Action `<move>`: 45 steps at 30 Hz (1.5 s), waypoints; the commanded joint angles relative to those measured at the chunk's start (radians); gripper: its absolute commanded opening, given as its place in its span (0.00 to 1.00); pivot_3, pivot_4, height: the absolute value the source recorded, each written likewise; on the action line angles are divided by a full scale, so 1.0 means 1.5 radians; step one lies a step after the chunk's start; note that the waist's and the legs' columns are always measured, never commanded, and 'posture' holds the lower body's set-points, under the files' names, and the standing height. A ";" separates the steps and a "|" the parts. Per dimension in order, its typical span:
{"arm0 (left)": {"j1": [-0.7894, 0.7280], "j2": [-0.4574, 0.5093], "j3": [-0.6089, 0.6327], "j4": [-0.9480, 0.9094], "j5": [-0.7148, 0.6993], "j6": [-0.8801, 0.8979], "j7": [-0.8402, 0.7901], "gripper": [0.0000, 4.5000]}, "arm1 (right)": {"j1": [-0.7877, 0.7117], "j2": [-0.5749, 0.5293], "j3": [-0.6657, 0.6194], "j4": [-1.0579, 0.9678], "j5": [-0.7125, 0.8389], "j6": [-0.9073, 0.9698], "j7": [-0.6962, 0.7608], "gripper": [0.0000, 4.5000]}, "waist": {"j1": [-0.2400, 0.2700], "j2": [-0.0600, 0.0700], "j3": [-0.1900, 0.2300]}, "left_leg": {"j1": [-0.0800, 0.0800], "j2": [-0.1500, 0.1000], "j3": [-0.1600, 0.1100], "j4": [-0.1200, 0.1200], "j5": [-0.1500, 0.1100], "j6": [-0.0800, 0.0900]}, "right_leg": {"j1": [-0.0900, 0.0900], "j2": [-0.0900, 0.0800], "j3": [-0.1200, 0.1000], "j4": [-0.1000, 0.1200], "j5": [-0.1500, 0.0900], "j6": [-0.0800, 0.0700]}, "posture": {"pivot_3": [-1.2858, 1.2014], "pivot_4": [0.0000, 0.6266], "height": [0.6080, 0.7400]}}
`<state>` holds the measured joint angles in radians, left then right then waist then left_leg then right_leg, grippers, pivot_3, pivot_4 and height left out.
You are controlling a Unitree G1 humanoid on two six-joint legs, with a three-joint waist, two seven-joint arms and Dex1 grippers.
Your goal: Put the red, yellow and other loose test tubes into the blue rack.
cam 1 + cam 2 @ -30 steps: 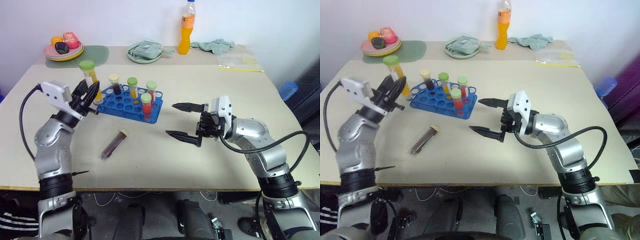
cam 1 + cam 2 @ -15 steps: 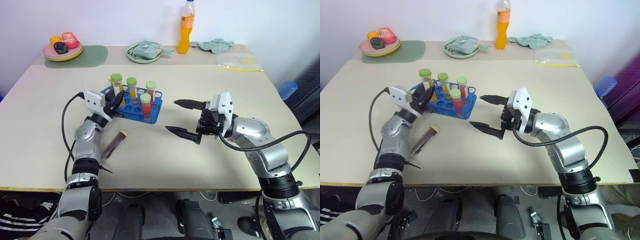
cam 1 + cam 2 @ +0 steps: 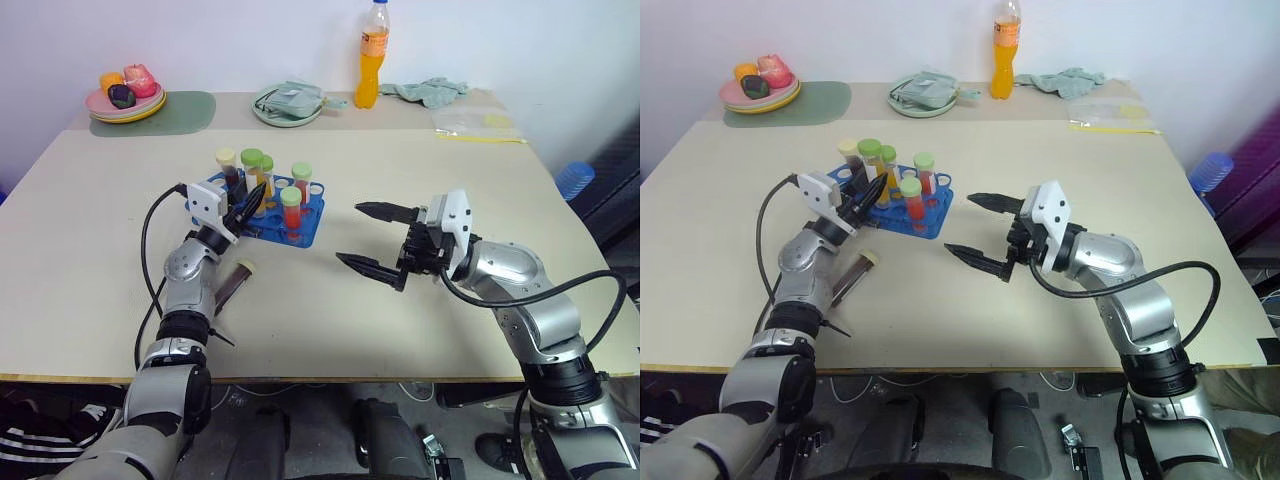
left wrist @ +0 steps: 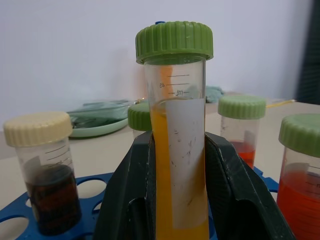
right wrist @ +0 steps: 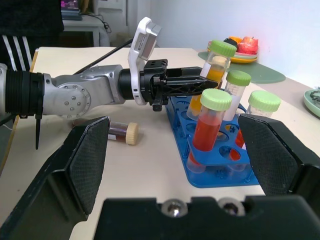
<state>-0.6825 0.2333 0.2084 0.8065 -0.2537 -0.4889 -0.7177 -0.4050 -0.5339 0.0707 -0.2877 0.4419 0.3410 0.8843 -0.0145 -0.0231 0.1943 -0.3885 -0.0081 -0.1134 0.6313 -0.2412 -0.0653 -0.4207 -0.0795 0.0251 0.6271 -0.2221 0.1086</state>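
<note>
Yellow tube (image 4: 180, 165) in closed left jaws, lowered over blue rack (image 3: 300, 226); right jaws open

Four cameras, one tabletop: two from the robot's head, one on each wrist.

The head pair looks forward and down over the whole table (image 3: 420, 330), sharing nearly the same scene, slightly offset. The left wrist camera sits very close, facing along its fingers at the yellow tube (image 4: 179, 150). The right wrist camera looks low across the table at the blue rack (image 5: 220, 172), which all views share.
</note>
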 commanded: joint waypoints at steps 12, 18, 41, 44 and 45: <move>0.042 0.001 0.003 -0.037 -0.013 -0.015 0.005 0.18 | 0.001 -0.005 -0.019 0.030 -0.019 -0.056 0.017 1.00 | 0.000 0.000 0.000 | 0.000 0.000 0.000 0.000 0.000 0.000 | 0.000 0.000 0.000 0.000 0.000 0.000 | 0.52 0.24 1.00; 0.042 -0.006 -0.003 -0.034 -0.012 -0.008 0.016 0.18 | 0.007 -0.005 -0.024 0.027 -0.020 -0.059 0.014 1.00 | 0.000 0.000 0.000 | 0.001 0.000 0.000 0.000 0.000 0.000 | 0.000 0.000 0.000 0.000 0.000 0.000 | 0.52 0.24 1.00; 0.187 0.075 -0.011 -0.419 -0.048 0.228 0.027 0.97 | 0.000 -0.001 -0.020 0.025 -0.027 -0.058 0.006 1.00 | -0.003 0.001 0.000 | 0.001 0.000 0.000 -0.001 0.000 0.000 | 0.001 0.000 0.000 0.000 0.000 0.000 | 0.52 0.24 1.00; 0.236 0.136 -0.015 -0.579 -0.069 0.398 0.056 0.97 | -0.002 -0.002 -0.021 0.029 -0.027 -0.059 0.009 1.00 | -0.003 0.001 0.000 | 0.001 0.000 0.000 -0.001 0.000 0.000 | 0.001 0.000 0.000 0.000 0.000 0.000 | 0.52 0.24 1.00; 0.244 0.162 -0.010 -0.625 -0.082 0.482 0.077 0.97 | -0.004 -0.001 -0.020 0.031 -0.028 -0.060 0.010 1.00 | -0.003 0.001 0.000 | 0.001 0.000 0.000 -0.001 0.000 0.000 | 0.001 0.000 0.000 0.000 0.000 0.000 | 0.52 0.24 1.00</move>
<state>-0.3131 0.4491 0.1824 -0.0225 -0.3422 0.1030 -0.6353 -0.3944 -0.5341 0.0609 -0.2278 0.3948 0.2744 0.8953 -0.0183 -0.0212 0.1940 -0.3872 -0.0078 -0.1140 0.6300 -0.2412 -0.0654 -0.4194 -0.0795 0.0252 0.6264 -0.2228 0.1081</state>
